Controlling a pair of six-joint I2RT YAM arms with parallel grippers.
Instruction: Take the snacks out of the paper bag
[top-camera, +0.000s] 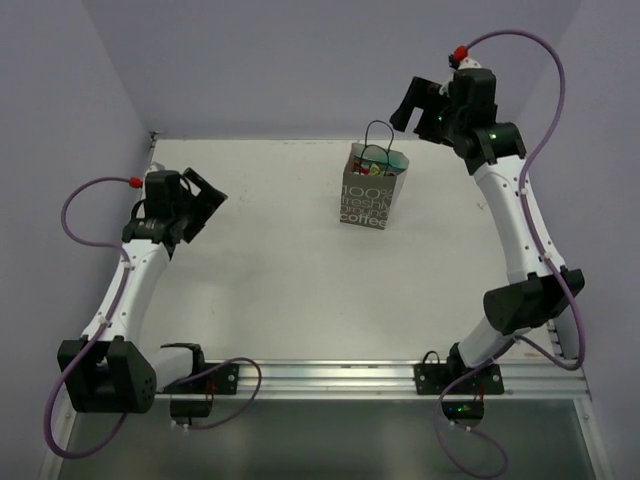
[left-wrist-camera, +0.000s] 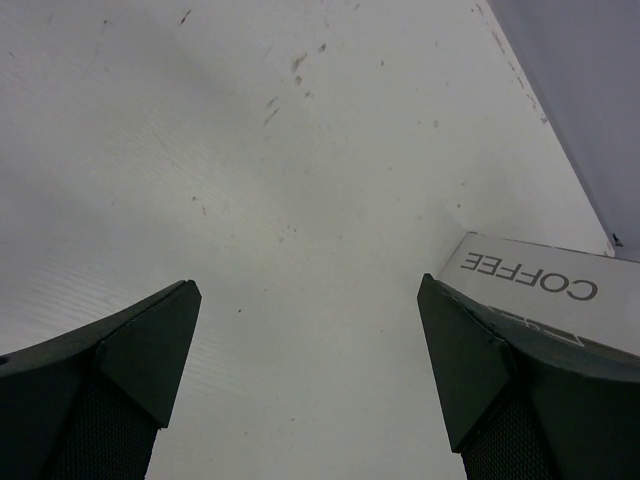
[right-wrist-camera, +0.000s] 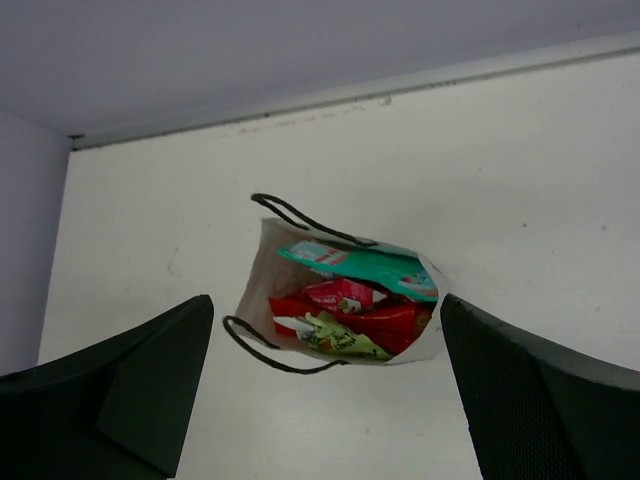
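Right fingers (right-wrist-camera: 150, 385) are spread wide and empty, held above the paper bag (right-wrist-camera: 262, 288), whose open mouth shows between them. Snacks (right-wrist-camera: 340, 342) fill the bag, including a teal packet (right-wrist-camera: 370, 265) and a red packet (right-wrist-camera: 395, 322). Left fingers (left-wrist-camera: 120, 370) are likewise released, well apart from the bag, which stands upright on the far bench (top-camera: 280, 270).

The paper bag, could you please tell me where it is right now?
In the top view the paper bag stands upright far on the table, right of centre, nearest the right tool, snacks inside.
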